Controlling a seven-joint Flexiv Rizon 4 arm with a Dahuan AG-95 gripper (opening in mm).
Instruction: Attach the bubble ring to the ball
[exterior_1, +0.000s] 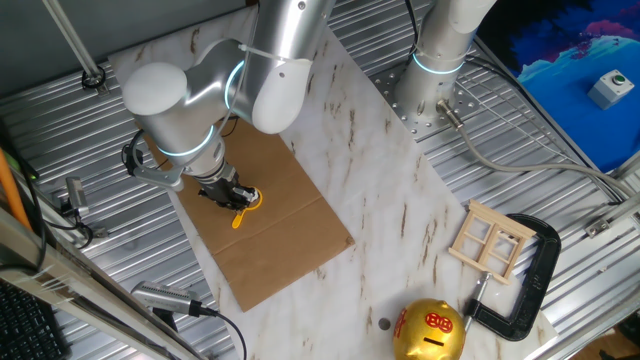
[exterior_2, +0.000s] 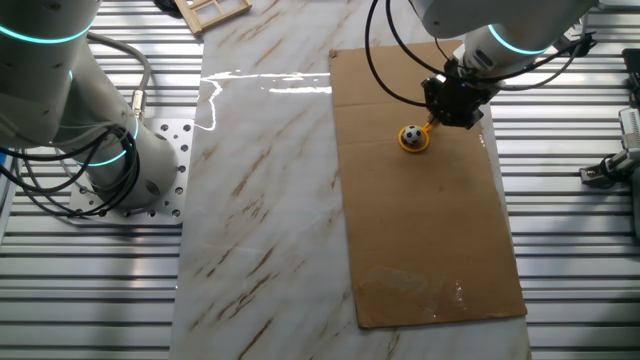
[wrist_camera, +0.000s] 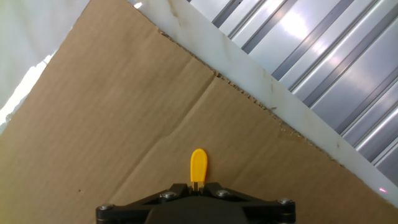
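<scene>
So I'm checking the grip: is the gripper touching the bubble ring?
Touching. Hand view shows the gripper closed on the bubble ring handle, no gap visible.

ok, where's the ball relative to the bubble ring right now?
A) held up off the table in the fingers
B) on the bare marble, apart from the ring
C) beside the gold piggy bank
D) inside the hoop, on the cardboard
D: in the other fixed view the ball sits inside the hoop of the bubble ring on the cardboard, with the gripper at the handle.

I'm driving in a robotics lab/workshop: ribbed aluminium bench (exterior_1: 560, 180), marble-look slab (exterior_2: 260, 180), second arm's bolted base (exterior_1: 437, 75), black C-clamp (exterior_1: 530, 280), cables (exterior_2: 40, 170) all over.
</scene>
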